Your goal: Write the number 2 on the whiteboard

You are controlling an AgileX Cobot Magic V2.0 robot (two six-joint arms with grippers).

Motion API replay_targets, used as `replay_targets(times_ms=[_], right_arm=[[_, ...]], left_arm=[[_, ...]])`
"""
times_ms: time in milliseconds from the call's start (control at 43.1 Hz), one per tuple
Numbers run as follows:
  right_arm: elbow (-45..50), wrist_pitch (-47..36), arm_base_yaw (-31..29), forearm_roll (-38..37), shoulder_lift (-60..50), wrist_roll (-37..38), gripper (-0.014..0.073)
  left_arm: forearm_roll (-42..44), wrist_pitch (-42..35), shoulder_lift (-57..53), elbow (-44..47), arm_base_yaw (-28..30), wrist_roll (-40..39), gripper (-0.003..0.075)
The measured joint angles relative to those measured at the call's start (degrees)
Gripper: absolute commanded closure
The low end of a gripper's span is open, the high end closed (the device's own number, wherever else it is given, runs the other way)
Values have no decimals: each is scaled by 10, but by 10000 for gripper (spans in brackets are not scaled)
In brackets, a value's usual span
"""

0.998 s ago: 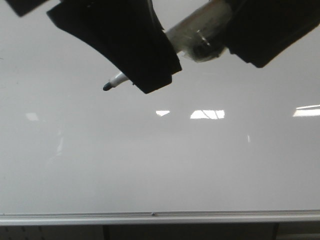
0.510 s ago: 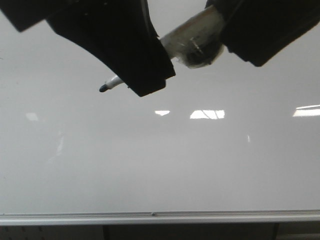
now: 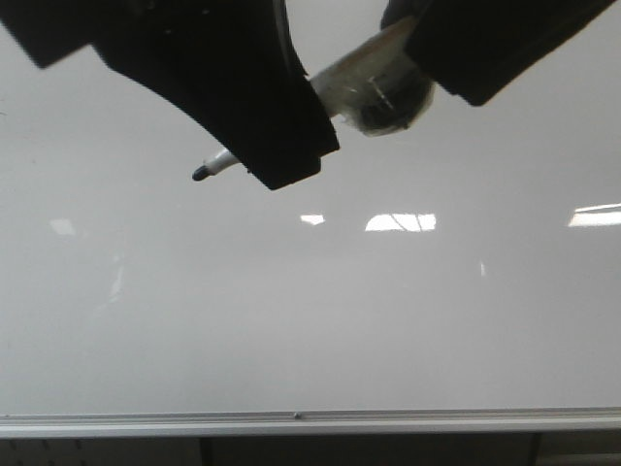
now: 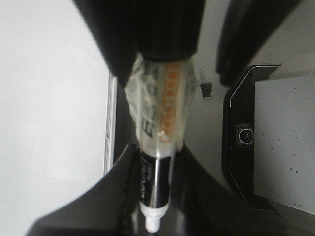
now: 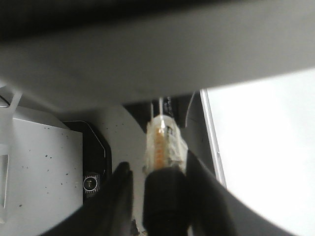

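Marker [image 3: 320, 102]: a white-barrelled pen with a dark tip, slanting down towards the robot's left in the front view. Clear tape wraps its upper barrel, with orange showing underneath.
Marker tip [image 3: 201, 173]: uncapped, dark, bare of anything around it; whether it touches the board cannot be told.
Left gripper [image 3: 291, 136]: a broad black shape pinching the lower barrel; in the left wrist view the fingers [image 4: 115, 194] press on either side of the black-labelled barrel.
Right gripper [image 3: 427, 58]: black, closed around the taped upper end; the right wrist view shows its fingers [image 5: 115, 196] flanking the barrel.
Just changed: over the last second the tip slid slightly towards the robot's left and a touch lower, and the right gripper rose towards the top edge of the front view.
Meaning for the task: judged as a small repositioning before the first stroke; writing has likely not begun.
Number 2: not present anywhere on the board; no ink mark is visible.
Whiteboard [image 3: 310, 311]: large, glossy, pale grey-white, filling the front view, with bright rectangular light reflections across its middle.
Frame [image 3: 310, 421]: a thin silver strip along the nearest edge of the whiteboard.
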Motion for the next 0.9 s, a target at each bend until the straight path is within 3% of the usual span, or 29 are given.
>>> replay_targets(times_ms=[116,186,255,371,464,673,905], right_arm=[[0,-3,0,-2,0,0,536],[0,-4,0,-2,0,0,573],[0,-4,0,-2,0,0,603],[0,-7,0,-2,0,0,634],[0,-11,0,-5,0,0,638],[0,-11,-9,-5,0,0,643],[-11,2,-81,-32,0,20,643]], left_arm=[[0,1,0,0,0,-1,737],[0,1,0,0,0,-1,688],[0,1,0,0,0,-1,575],[0,1,0,0,0,-1,318],[0,0,0,0,2,-7,192],[-1,1,-26,6,49,-33,195],[-43,-12,-135,68,139,-42,195]])
